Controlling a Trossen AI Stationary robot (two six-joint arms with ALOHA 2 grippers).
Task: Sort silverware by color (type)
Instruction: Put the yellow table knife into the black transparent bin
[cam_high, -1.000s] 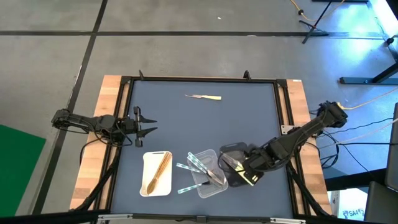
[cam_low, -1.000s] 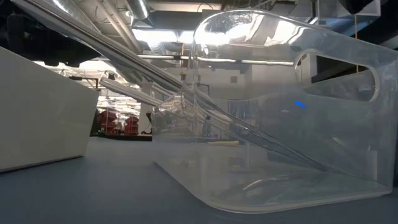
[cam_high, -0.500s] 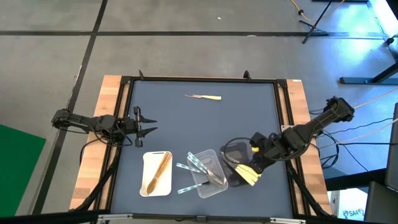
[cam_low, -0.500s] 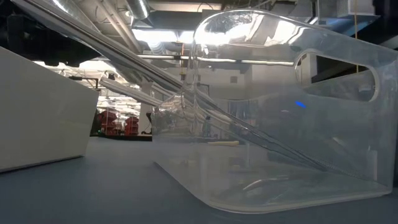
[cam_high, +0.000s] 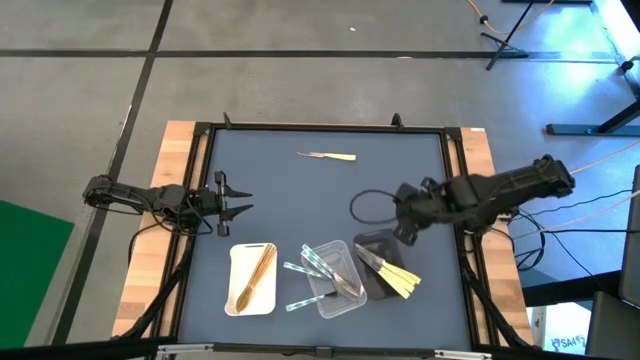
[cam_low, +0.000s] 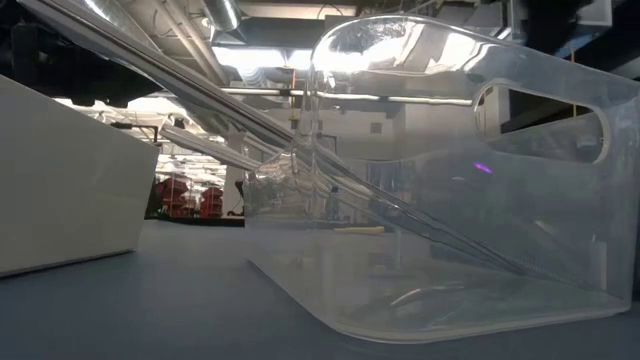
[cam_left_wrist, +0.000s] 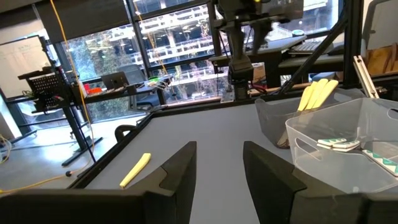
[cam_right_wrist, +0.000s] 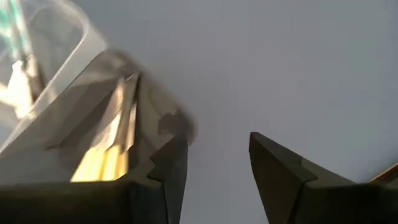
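My right gripper (cam_high: 406, 228) hangs open above the blue mat, just beyond the far side of the black tray (cam_high: 372, 243), fingers slanting down with nothing between them (cam_right_wrist: 214, 142). Pale yellow utensils (cam_high: 396, 279) lie in that tray, their ends sticking out over its near right rim. Teal-and-white-handled utensils (cam_high: 312, 266) lie in and over the clear tray (cam_high: 338, 300). Brown wooden utensils (cam_high: 256, 275) rest in the white tray (cam_high: 240, 300). One pale utensil (cam_high: 330, 156) lies flat on the mat near the far edge. My left gripper (cam_high: 240, 203) waits open and level at the table's left side.
The three trays stand side by side near the table's front edge. A black cable loop (cam_high: 362, 206) hangs beside my right wrist. The low view is filled by the clear tray's wall (cam_low: 450, 200), with the white tray (cam_low: 60, 180) to its left. Bare mat lies between the trays and the far utensil.
My right gripper has risen from the black tray and gone toward the table's far edge, turning about as it went. Its fingers have kept the same gap. The pale yellow utensils stay in the black tray.
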